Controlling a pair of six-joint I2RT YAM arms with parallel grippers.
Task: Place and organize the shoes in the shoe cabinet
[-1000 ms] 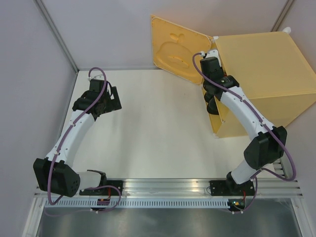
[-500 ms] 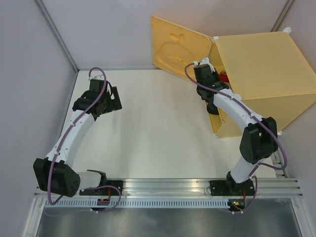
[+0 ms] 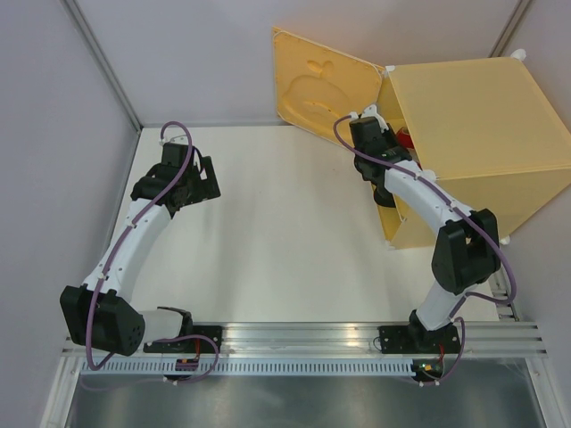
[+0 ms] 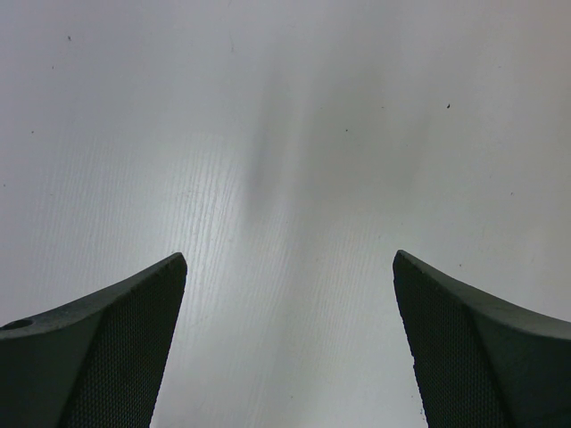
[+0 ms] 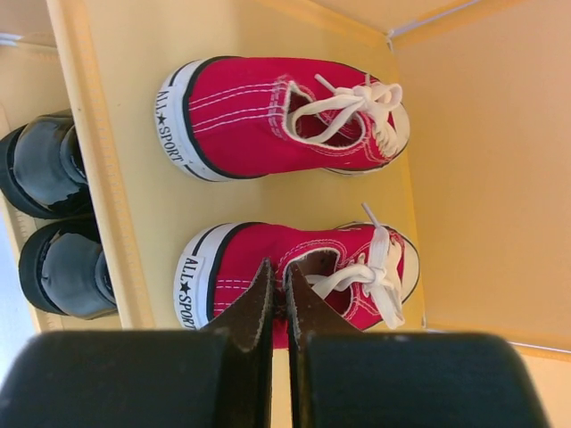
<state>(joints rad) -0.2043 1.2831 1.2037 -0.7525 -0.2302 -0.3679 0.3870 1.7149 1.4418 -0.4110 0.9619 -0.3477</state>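
Right gripper (image 5: pixel 277 272) nearly closed, thin slit between jaws, tips at the heel collar of one red sneaker (image 5: pixel 236 259) inside shoe cabinet (image 5: pixel 464 178), hold unclear, second red sneaker (image 5: pixel 250 116) above the tips, black dress shoes (image 5: pixel 49 165) left of them, left gripper (image 4: pixel 287 257) wide open, holding nothing

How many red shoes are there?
2: one red sneaker at the top of the right wrist view, the other just below it, partly behind the right gripper.

red sneakers (image 5: pixel 259 116), black shoes (image 5: pixel 45 169), yellow cabinet (image 3: pixel 482 125)
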